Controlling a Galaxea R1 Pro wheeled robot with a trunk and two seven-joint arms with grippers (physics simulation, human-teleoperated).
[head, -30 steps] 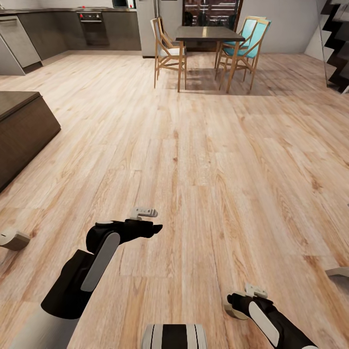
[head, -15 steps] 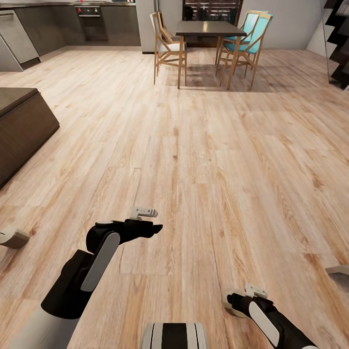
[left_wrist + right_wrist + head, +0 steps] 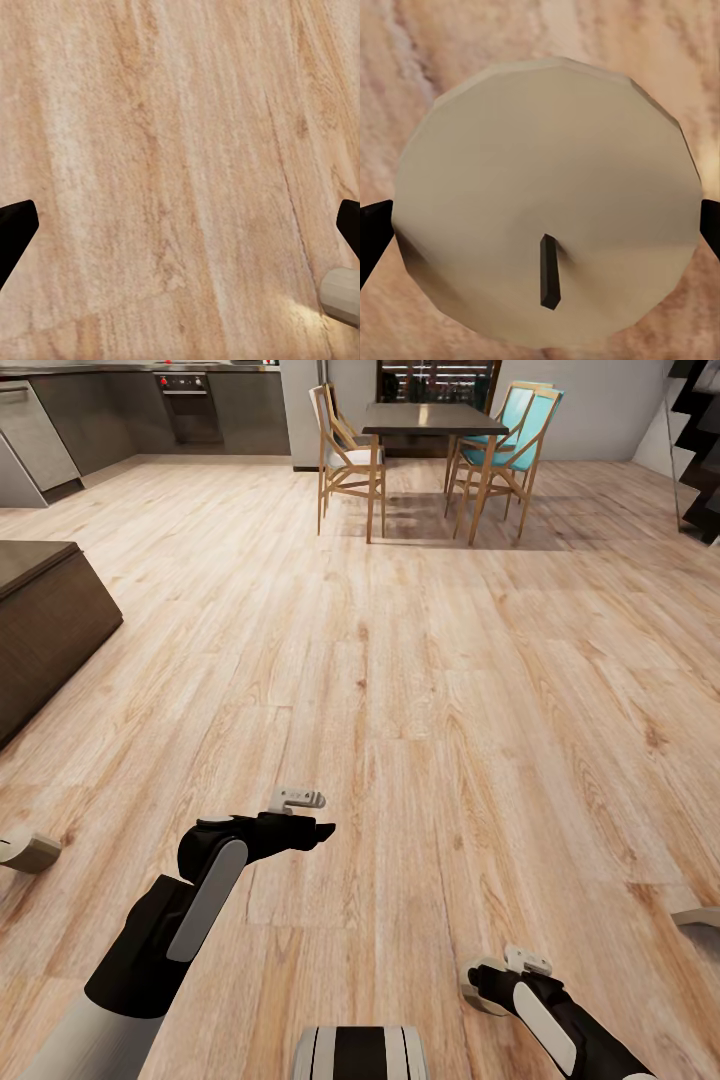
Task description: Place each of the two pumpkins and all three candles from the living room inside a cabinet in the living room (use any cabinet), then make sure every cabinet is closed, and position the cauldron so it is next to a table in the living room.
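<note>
A beige candle (image 3: 547, 172) with a short dark wick sits between the fingertips of my right gripper (image 3: 482, 990), which is shut on its sides, low over the plank floor. In the head view that candle (image 3: 471, 1001) peeks out at the gripper's tip, near the bottom right. My left gripper (image 3: 318, 829) hangs open over bare floor, its dark fingertips (image 3: 15, 232) wide apart with nothing between them. The end of the long dark brown cabinet (image 3: 50, 620) stands at the left edge. Pumpkins, cauldron and the low table are out of view.
A dark dining table (image 3: 430, 420) with wooden and teal chairs (image 3: 345, 455) stands far ahead. Grey kitchen units (image 3: 120, 415) line the back left, and black stairs (image 3: 700, 450) rise at the right. Another beige candle is on the floor at the left edge.
The whole head view shifted slightly down a second ago, so the camera moved. Both arms and the held candle keep the same pose.
</note>
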